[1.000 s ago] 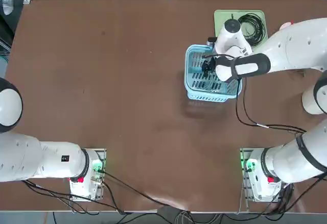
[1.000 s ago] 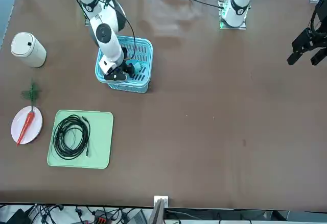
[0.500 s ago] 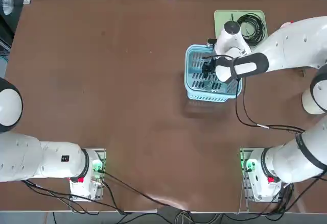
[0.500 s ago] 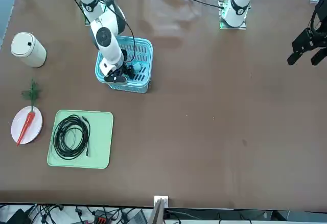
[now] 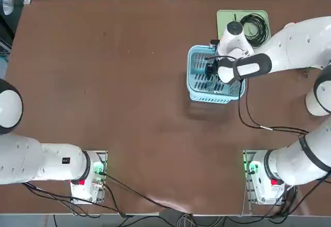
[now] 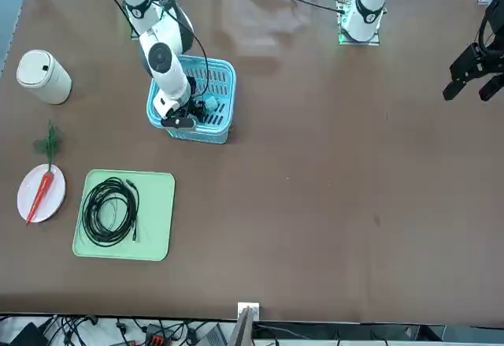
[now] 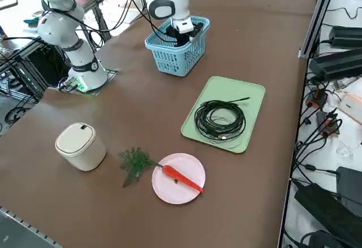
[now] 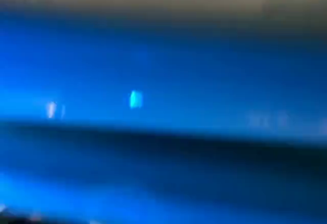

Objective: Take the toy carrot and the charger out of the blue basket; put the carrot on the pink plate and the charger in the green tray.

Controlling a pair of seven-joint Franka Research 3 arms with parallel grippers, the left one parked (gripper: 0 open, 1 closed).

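Reading the front view from left to right, I see the toy carrot [image 6: 39, 195] already lying on the pink plate [image 6: 28, 207], then the green tray [image 6: 157, 218] holding only a coiled black cable [image 6: 110, 210]. Further right, my right gripper [image 6: 191, 111] is down inside the blue basket [image 6: 223, 86], right at the charger [image 6: 210, 110], so I judge the charger pickup is in hand. I cannot tell whether the fingers have closed. Next I need a confirmed grip, a straight lift clear of the rim, then a carry to the tray.
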